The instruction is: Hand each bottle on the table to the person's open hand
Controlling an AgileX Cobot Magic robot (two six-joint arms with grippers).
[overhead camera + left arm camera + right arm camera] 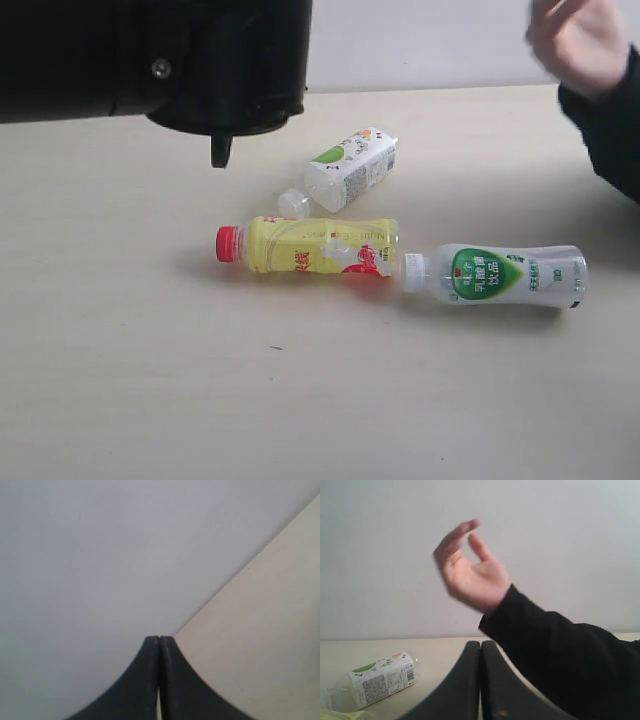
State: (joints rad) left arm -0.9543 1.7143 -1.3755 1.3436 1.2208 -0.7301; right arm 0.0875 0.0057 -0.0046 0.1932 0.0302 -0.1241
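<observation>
The bottles (305, 245) in view lie on their sides in the middle of the table (120, 380): the squarish white bottle (350, 168) farthest, the yellow bottle (290, 245) nearer, the green-labelled clear bottle (495, 275) to its right. The person's hand (472, 577) hovers raised at far right, seemingly awaiting a handover. The left gripper (159, 639) and right gripper (480, 644) have fingers pressed together, holding nothing.

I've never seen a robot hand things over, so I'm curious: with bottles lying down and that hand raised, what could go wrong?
The yellow bottle and the green-labelled bottle lie on their sides almost end to end, so grabbing one may roll or nudge the other. The person's hand looks blurred, likely moving, and its black sleeve appears close to the shut right tool; a bump or missed handover seems possible.
</observation>
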